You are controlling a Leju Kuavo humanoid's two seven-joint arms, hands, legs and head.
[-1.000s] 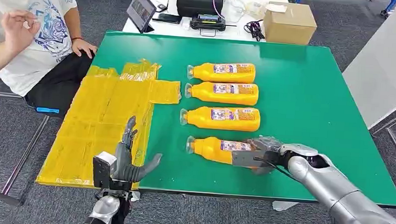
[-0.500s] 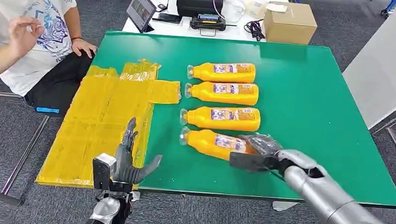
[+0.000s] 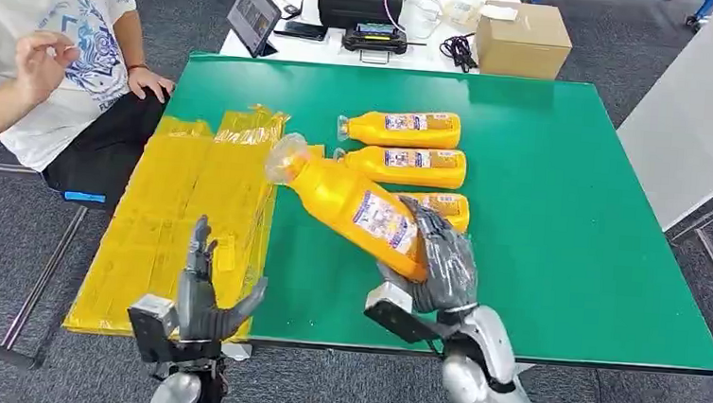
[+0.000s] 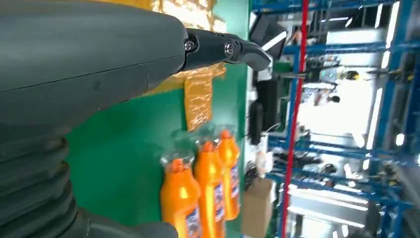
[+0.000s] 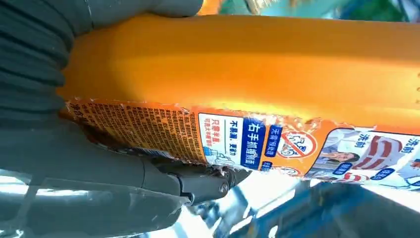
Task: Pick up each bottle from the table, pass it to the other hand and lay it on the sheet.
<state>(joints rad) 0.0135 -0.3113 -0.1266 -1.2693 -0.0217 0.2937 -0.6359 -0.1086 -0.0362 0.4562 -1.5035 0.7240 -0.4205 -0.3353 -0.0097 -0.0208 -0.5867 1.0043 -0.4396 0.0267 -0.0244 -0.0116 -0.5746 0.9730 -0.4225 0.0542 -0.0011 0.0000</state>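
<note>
**Bottle aloft in right robot hand**

Right robot hand (image 3: 432,264) grips orange bottle (image 3: 352,204) at its base, tilted, cap toward yellow sheet (image 3: 182,208), above green worktop (image 3: 562,197). Left robot hand (image 3: 199,295) empty, fingers spread, near sheet's edge.

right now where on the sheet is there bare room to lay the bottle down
The whole yellow sheet is bare, from its far end beside the person to the near table edge by the open left robot hand. The right robot hand holds the bottle beside it. The crowded spot is the row of bottles on the green table.
</note>
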